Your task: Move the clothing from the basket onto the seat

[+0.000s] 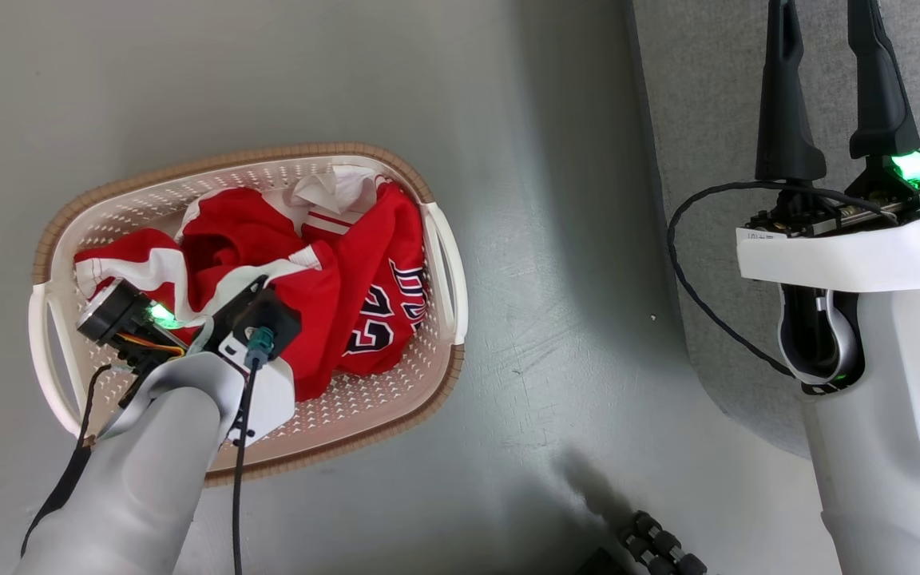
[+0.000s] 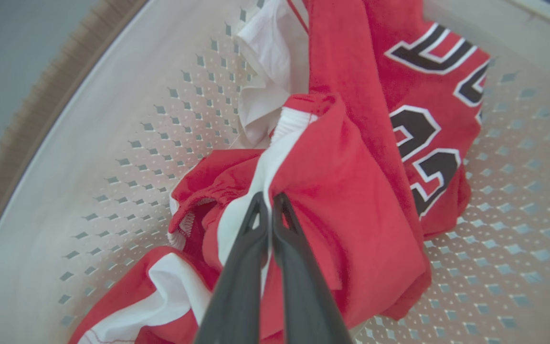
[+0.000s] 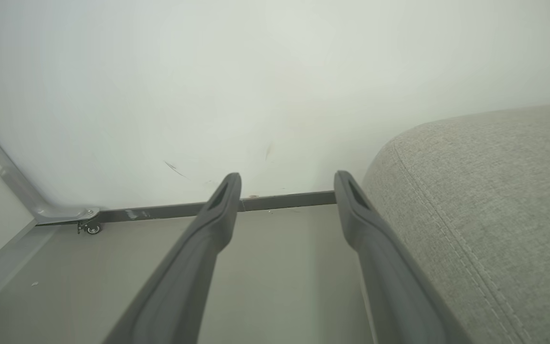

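Note:
The red clothing [image 1: 268, 239] with white trim lies bunched in the cream basket [image 1: 444, 263] on the floor. A jersey [image 1: 384, 307] with black-and-white numerals sits at its right side. My left gripper [image 2: 269, 198] reaches down into the basket [image 2: 112, 119] and is shut on a fold of red and white fabric [image 2: 351, 215]. In the head view its fingers are partly visible beyond the wrist. My right gripper [image 1: 823, 48] stands open and holds nothing, above the left edge of the grey seat [image 1: 707, 160]. The right wrist view shows the right gripper [image 3: 287, 184] beside the seat [image 3: 494, 215].
Bare grey floor [image 1: 556, 319] separates the basket from the seat. A white wall [image 3: 256, 95] with a dark baseboard lies ahead of the right gripper, and a small caster [image 3: 92, 229] stands at a metal frame's foot. A black beaded object [image 1: 660, 551] lies at the bottom edge.

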